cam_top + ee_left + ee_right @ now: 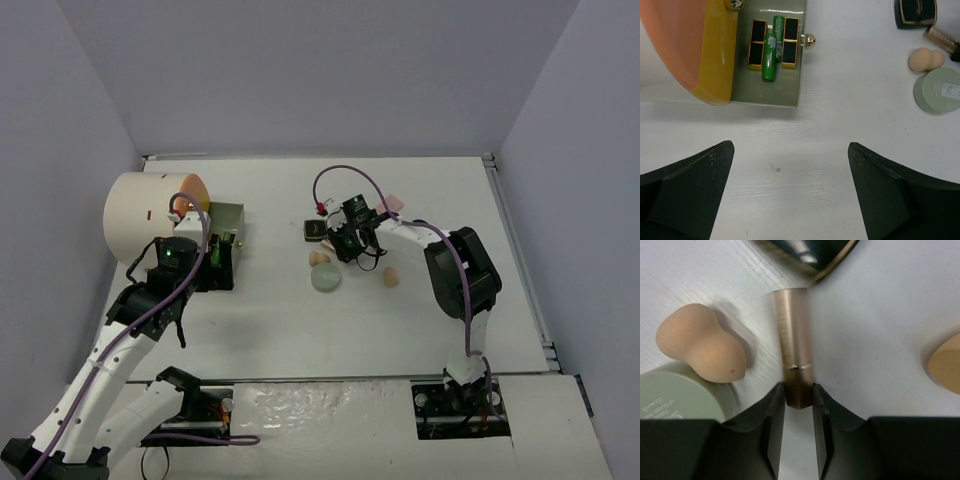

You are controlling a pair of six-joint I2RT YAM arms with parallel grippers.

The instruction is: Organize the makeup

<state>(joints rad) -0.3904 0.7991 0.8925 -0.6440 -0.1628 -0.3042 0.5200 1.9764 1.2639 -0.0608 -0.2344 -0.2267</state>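
Note:
My right gripper point(799, 390) is shut on the near end of a bronze lipstick tube point(792, 340) that lies on the table. A peach sponge point(700, 342) and a pale green disc point(675, 397) lie left of it, a black compact point(812, 252) beyond it, and another sponge point(947, 365) to the right. My left gripper point(791, 146) is open and empty above bare table, in front of a drawer tray point(790, 85) holding two black-and-gold lipsticks point(757, 44) and two green tubes point(772, 47). From above, the right gripper point(347, 250) is among the loose makeup.
The large cream cylinder point(145, 215) with an orange front stands at the left, its drawer point(228, 215) pulled out. A pink square pad point(392, 204) lies behind the right gripper. The disc point(326, 279) and sponges point(391, 276) lie mid-table. Grey walls enclose the table.

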